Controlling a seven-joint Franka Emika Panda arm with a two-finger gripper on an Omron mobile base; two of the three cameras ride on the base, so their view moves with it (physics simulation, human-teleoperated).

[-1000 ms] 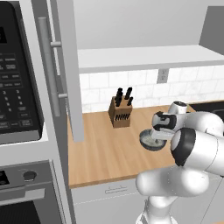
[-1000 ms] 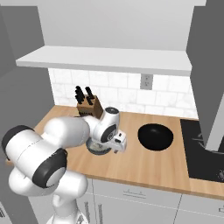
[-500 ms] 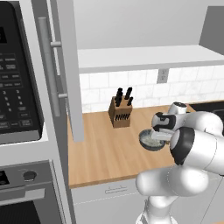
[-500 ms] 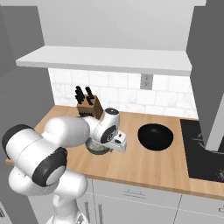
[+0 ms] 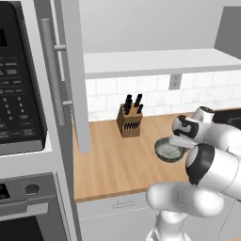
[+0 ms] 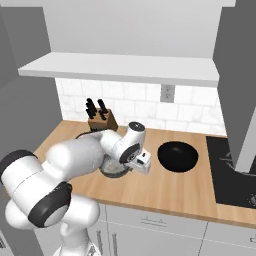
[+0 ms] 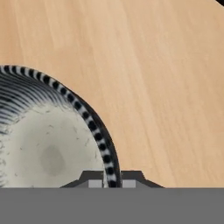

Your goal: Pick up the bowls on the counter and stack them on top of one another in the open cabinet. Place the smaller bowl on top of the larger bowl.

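Tool [image 7: 113, 183]: fingers straddling speckled bowl [image 7: 48, 144] rim, one inside, one outside, gripping it
Speckled bowl: on table [image 5: 117, 160]
Black bowl [image 6: 178, 156]: well apart, beside it

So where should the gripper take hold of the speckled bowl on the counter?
By the rim, from above. The bowl is shallow with a thin striped edge, so one finger goes inside and one outside the wall, as the gripper is placed now.

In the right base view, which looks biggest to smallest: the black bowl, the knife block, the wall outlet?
1. Black bowl, clearly largest.
2. Knife block.
3. Wall outlet, smallest.
The block and outlet sit farther from the camera, so their true sizes stay unsure.
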